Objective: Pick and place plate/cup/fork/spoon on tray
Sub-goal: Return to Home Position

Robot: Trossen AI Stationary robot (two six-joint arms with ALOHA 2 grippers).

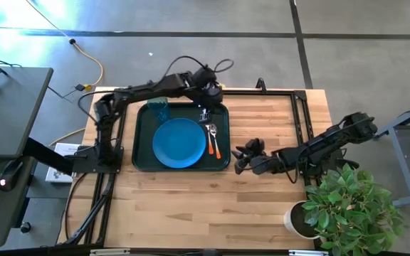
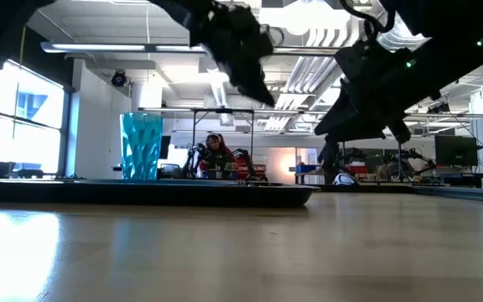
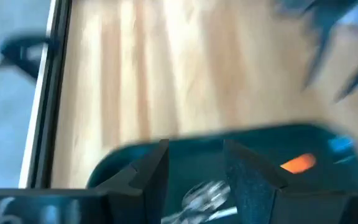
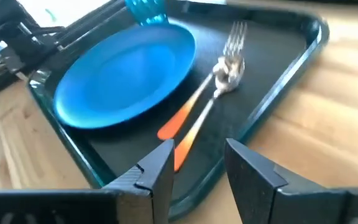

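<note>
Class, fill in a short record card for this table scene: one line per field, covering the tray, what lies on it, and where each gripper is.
tray: on the wooden table
plate: flat in the tray's middle
cup: upright in a far corner of the tray
fork and spoon: side by side on the tray, beside the plate
left gripper: open, above the utensil heads, holding nothing
right gripper: open, over bare table beside the tray

The left wrist view is smeared by blur: the silver utensil heads (image 3: 207, 196) show no clear shape, so fork and spoon cannot be told apart there. In the right wrist view the cup (image 4: 146, 11) is cut off by the picture's edge. In the low view the tray (image 2: 149, 194) rim hides the plate.
</note>
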